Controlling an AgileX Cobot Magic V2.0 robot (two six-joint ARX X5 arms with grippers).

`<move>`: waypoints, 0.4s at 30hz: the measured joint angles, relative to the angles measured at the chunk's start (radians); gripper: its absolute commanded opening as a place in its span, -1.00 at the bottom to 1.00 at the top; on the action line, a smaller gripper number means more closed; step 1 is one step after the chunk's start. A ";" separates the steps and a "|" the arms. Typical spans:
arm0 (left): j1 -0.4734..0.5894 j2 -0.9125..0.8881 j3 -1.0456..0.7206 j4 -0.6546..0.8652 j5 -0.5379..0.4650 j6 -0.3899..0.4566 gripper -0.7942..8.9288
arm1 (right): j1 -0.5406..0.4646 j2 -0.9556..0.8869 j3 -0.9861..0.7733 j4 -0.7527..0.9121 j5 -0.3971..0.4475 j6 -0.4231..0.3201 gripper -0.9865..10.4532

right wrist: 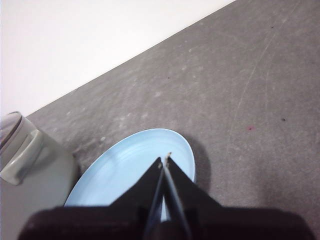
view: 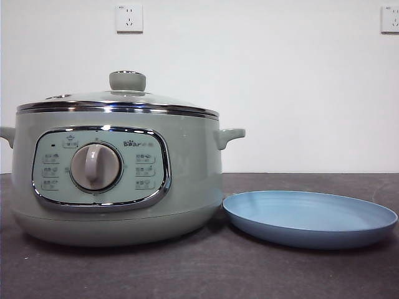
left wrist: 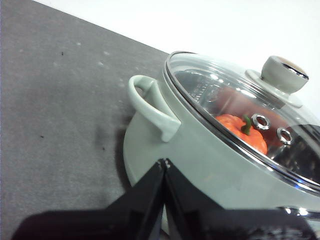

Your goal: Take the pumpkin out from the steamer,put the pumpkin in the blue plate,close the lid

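Observation:
The sage-green steamer (view: pixel 118 174) stands at the left of the dark table with its glass lid (view: pixel 121 99) on. In the left wrist view the orange pumpkin (left wrist: pixel 239 131) with a green stem shows through the lid (left wrist: pixel 240 100), inside the steamer (left wrist: pixel 200 155). The empty blue plate (view: pixel 310 218) lies to the right of the steamer. My left gripper (left wrist: pixel 164 162) is shut and empty, above the steamer's side near a handle. My right gripper (right wrist: pixel 165 159) is shut and empty, above the blue plate (right wrist: pixel 120 172). Neither gripper shows in the front view.
A white wall with two sockets (view: pixel 129 18) stands behind the table. The steamer's side handle (right wrist: pixel 22 157) is close to the plate. Dark table surface (right wrist: pixel 240 90) stretches beyond the plate.

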 measured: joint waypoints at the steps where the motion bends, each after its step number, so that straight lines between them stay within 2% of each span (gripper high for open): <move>1: 0.000 0.000 0.000 0.000 0.002 -0.003 -0.85 | 0.000 0.000 0.000 0.000 0.000 0.003 -0.86; 6: 0.000 0.000 0.000 -0.003 0.002 -0.015 -0.85 | 0.000 0.000 0.008 -0.026 -0.002 0.012 -0.86; 12: 0.000 0.006 0.055 -0.089 -0.003 -0.016 -0.85 | 0.000 0.008 0.061 -0.123 -0.003 0.013 -0.86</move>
